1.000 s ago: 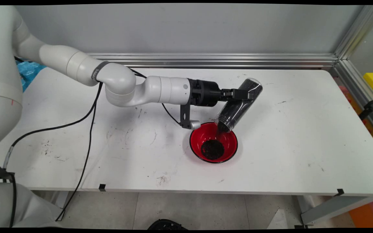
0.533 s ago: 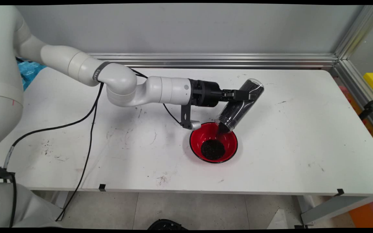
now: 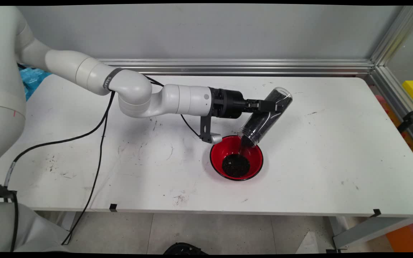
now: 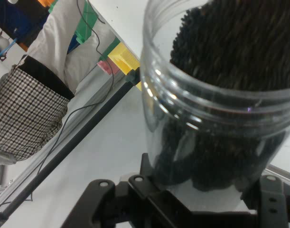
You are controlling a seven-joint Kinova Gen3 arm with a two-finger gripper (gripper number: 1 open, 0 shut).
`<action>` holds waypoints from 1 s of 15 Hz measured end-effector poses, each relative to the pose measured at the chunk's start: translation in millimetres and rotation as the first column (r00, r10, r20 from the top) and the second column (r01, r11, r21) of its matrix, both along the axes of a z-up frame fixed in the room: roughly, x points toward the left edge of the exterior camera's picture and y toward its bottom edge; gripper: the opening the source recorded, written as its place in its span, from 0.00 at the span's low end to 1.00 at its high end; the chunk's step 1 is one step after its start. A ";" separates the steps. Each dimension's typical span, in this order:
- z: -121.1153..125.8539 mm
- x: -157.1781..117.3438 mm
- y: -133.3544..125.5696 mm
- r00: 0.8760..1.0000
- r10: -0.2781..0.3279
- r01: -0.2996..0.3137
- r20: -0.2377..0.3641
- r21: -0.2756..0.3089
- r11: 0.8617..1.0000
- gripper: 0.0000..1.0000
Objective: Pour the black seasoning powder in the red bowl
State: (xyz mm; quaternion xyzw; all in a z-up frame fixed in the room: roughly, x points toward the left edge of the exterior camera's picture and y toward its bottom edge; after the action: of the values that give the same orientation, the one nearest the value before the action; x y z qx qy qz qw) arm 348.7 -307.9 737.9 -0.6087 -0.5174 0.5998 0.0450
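My gripper [image 3: 271, 105] is shut on a clear plastic jar [image 3: 265, 116] filled with dark grains. The jar is tilted with its mouth down and to the left, just over the far rim of a red bowl [image 3: 255, 166]. A thin stream of grains falls from the mouth onto a dark pile [image 3: 235, 165] in the bowl. In the hand view the jar [image 4: 220, 90] fills most of the picture, with my gripper [image 4: 197, 202] clamped round it at the bottom edge.
The white table [image 3: 335, 161] shows scuffs and a few stray crumbs. Black cables [image 3: 99, 143] hang from the arm across the left half. A metal rail [image 3: 235, 66] runs along the back wall. In the hand view a person in checked cloth [image 4: 26, 114] stands beyond the table edge.
The jar has stayed in place. Grains keep falling, and the pile in the bowl looks much the same.
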 end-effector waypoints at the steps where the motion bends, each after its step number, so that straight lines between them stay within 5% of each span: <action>1: 0.1 0.3 0.0 1.000 0.000 0.000 0.001 -0.001 1.000 0.00; 15: 4.0 4.0 2.1 1.000 -0.011 0.011 0.007 -0.009 1.000 0.00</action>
State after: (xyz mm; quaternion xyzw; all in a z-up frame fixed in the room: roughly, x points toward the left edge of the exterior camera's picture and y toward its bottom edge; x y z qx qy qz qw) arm 352.7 -305.8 741.8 -0.6138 -0.5116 0.5997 0.0436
